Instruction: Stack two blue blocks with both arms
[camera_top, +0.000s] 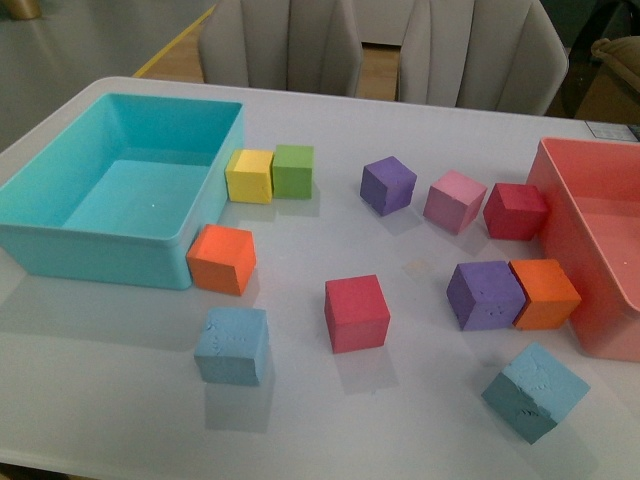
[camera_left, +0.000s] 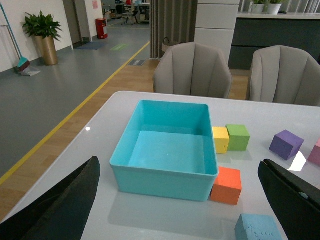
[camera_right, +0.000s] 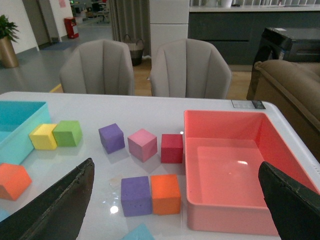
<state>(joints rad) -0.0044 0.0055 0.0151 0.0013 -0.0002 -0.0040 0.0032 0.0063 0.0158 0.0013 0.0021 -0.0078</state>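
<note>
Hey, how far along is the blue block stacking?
Nothing is done: the left blue block and right blue block lie apart on the table. Nothing is in hand: left gripper and right gripper are open and empty. Left to do: pick one up, set it on the other.

Front and wrist views over shared table (camera_top: 420, 420)

grey chairs (camera_left: 192, 70) | grey floor (camera_left: 50, 85); yellow stripe (camera_left: 75, 112) | potted plant (camera_left: 42, 30); far corner
</note>
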